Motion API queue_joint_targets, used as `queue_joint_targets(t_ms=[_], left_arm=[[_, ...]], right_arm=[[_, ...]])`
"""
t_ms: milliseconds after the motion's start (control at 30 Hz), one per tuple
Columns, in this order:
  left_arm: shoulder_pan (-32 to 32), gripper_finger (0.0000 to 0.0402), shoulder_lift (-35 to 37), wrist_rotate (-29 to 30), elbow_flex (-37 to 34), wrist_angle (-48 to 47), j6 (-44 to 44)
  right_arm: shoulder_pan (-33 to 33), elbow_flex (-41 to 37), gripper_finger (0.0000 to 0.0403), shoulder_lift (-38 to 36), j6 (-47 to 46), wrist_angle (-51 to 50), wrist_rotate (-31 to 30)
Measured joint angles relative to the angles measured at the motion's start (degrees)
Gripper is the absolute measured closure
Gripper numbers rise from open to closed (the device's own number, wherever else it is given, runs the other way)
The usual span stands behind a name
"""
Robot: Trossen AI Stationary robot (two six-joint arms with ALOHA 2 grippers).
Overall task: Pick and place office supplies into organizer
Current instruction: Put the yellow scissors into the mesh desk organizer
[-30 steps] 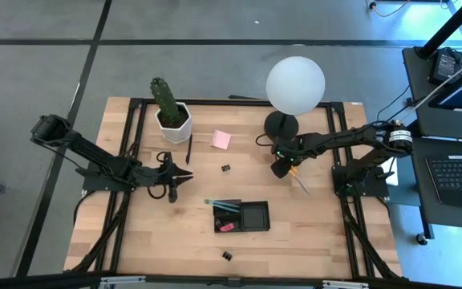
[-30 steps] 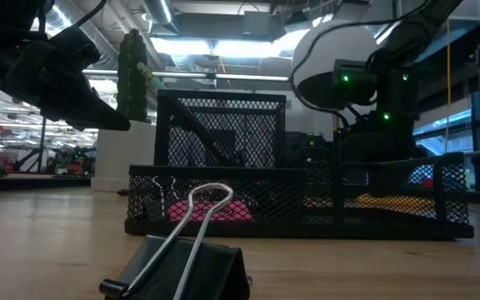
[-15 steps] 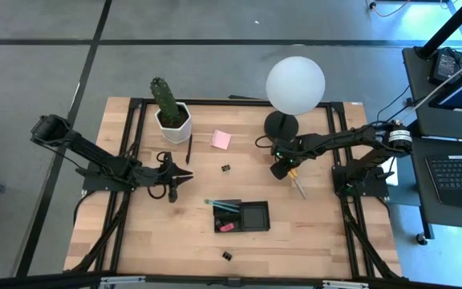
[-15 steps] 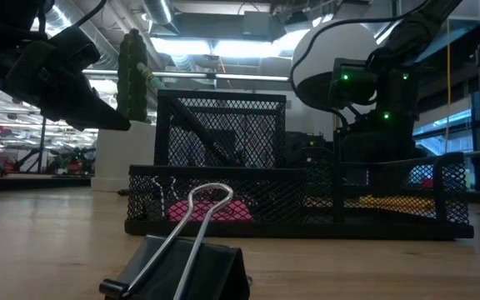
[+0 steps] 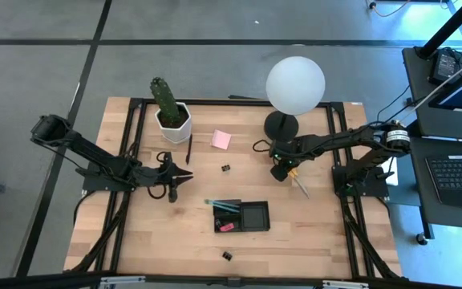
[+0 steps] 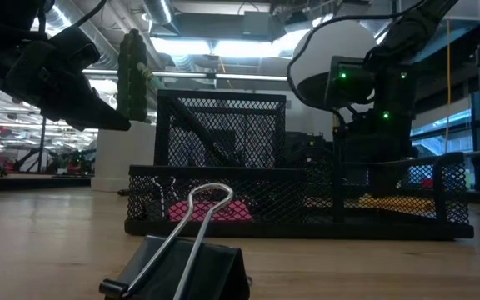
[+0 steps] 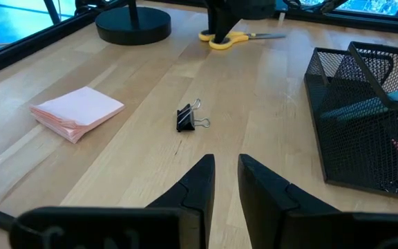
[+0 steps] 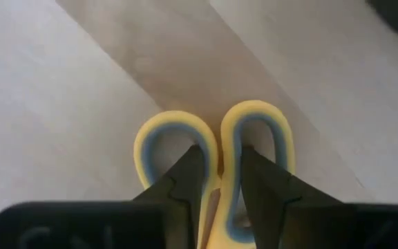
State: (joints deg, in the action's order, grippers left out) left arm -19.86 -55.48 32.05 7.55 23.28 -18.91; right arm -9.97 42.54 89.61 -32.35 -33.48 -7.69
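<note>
From above, the right gripper [image 5: 279, 171] is gripping the yellow-handled scissors [image 5: 297, 181] beside the round black lamp base [image 5: 281, 124], well apart from the black mesh organizer tray [image 5: 241, 216]. The left gripper [image 5: 184, 177] is hovering, jaws nearly closed and empty. In the right wrist view, 2 dark fingers [image 8: 188, 176] are pinching the inner sides of the yellow loops [image 8: 216, 155] (1 finger inside each).

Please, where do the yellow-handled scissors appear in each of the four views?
High view: scissors right of centre, under the right pincer.
Low view: a yellow strip behind the organizer mesh, at right.
Left wrist view: top centre, far across the table.
Right wrist view: centre, handles clamped.
Shared landmark: the lamp base, next to the scissors.
</note>
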Motion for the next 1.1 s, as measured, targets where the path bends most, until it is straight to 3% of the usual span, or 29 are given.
queue_joint_targets(t_ms=[267, 567, 800, 1100], left_arm=[[-0.01, 0.0343, 0.00, 0.02, 0.00, 0.02, -0.01], [-0.02, 0.0343, 0.00, 0.02, 0.00, 0.05, 0.02], [-0.02, 0.0343, 0.00, 0.02, 0.00, 0.07, 0.04], [0.00, 0.0343, 0.00, 0.02, 0.00, 0.05, 0.15]], right_arm=[[4.62, 6.12, 0.0318, -3.65, 2.35, 0.87, 0.74], [10.90, 19.25, 0.0317, -5.13, 11.27, 6.36, -0.70], [16.96, 24.87, 0.0317, -5.10, 23.71, 24.11, -0.76], [23.48, 21.26, 0.0317, -3.39, 33.94, 47.45, -0.65]])
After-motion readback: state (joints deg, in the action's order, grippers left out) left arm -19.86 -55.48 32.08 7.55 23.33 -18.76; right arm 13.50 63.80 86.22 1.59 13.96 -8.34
